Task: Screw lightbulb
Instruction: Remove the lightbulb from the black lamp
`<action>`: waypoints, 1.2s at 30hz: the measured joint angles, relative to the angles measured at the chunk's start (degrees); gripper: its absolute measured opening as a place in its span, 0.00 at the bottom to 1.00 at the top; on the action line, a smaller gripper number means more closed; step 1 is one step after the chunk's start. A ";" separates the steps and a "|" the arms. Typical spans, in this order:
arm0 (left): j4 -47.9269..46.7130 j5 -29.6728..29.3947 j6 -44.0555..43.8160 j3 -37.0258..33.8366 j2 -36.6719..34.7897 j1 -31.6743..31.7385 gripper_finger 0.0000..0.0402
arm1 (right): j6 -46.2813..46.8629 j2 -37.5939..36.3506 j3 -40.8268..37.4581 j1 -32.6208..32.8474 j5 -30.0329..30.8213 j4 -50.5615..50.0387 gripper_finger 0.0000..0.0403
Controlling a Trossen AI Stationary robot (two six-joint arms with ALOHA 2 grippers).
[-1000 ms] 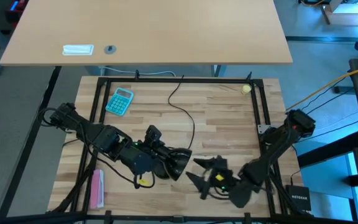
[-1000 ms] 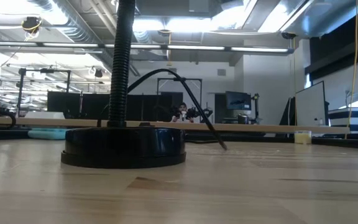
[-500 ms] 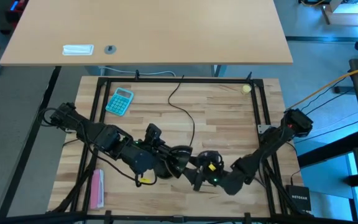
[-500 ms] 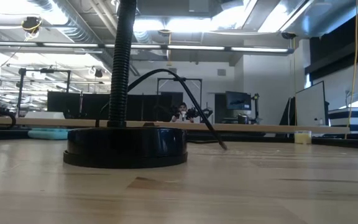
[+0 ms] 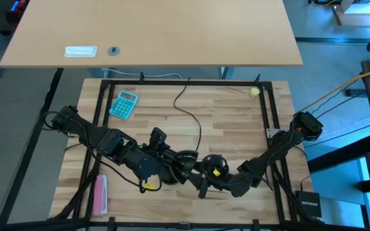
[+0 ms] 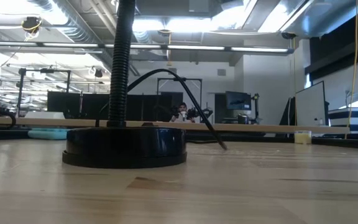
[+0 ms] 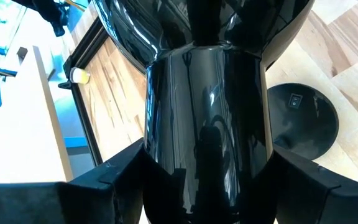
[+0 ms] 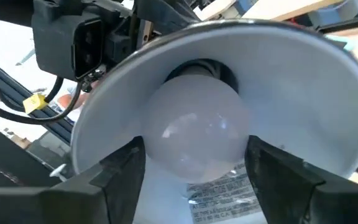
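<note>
The black lamp stands under my arms near the table's front; its shade [image 5: 184,164] opens toward the right. Its round base [image 6: 126,146] stands on the table, with the gooseneck [image 6: 122,62] rising from it. My left gripper [image 5: 167,168] is shut on the lamp head [image 7: 207,118]. My right gripper [image 5: 204,177] is shut on the white frosted lightbulb [image 8: 197,134], which sits inside the shade's white interior [image 8: 272,68] at the socket. The bulb's screw base is hidden behind its globe. My left gripper pinches the lamp head's narrow glossy neck [image 7: 207,162] between its two fingers [image 7: 104,180], just behind where the shade flares out. The fingers lie across the neck. The head is held off the table, with the base [image 7: 303,118] on the wood beyond it. My right gripper pinches the bulb's round globe [image 8: 166,155] between its two fingers [image 8: 123,174], one on each side. It comes level from the table's right, pointing into the shade's mouth. The bulb is clear of the table, its narrow end toward the socket.
A teal calculator [image 5: 124,104] lies at the far left, a small pale yellow tub [image 5: 254,92] at the far right corner, and a pink object [image 5: 100,194] at the near left. The lamp's black cord [image 5: 194,125] runs to the far edge. A black frame rims the table.
My right gripper has gone toward the table's left, up to the lamp shade's mouth, and has closed on the bulb. Most of this move was in the first half second. My left gripper has kept its hold on the lamp head.
</note>
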 joint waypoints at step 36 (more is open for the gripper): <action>0.34 0.11 0.76 0.02 0.11 0.04 0.62 | -11.89 -1.24 0.02 1.20 4.09 -10.66 0.82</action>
